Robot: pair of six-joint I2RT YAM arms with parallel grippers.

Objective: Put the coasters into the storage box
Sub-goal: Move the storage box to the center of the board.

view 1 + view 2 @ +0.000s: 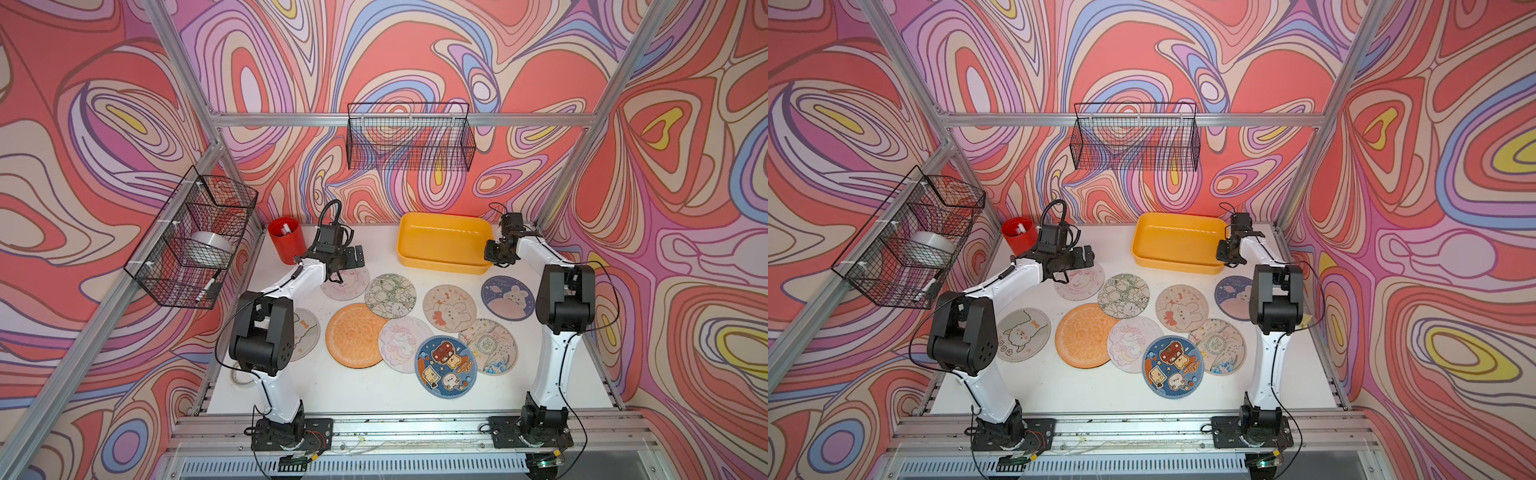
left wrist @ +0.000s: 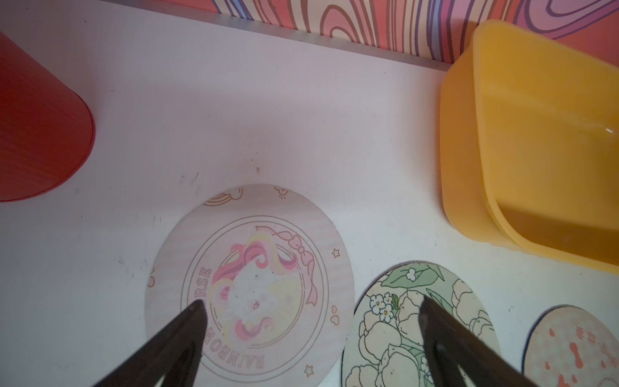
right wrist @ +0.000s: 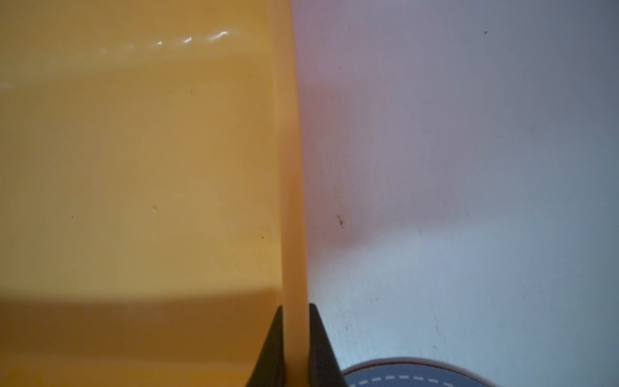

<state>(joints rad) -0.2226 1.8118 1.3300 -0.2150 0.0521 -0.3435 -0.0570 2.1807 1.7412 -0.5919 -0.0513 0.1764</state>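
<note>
box (image 1: pixel 436 262): empty, rim pinched by right hand (image 3: pixel 295 306), likely sliding it. left hand (image 2: pixel 311 301) spread above coaster (image 2: pixel 249 284); next, catch its thin edge.

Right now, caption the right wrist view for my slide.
Right gripper shut on the storage box rim, a blue coaster peeking in nearby.

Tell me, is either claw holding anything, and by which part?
The right gripper pinches the yellow storage box by its rim, a jaw on each side. The left gripper is open, holding nothing.
</note>
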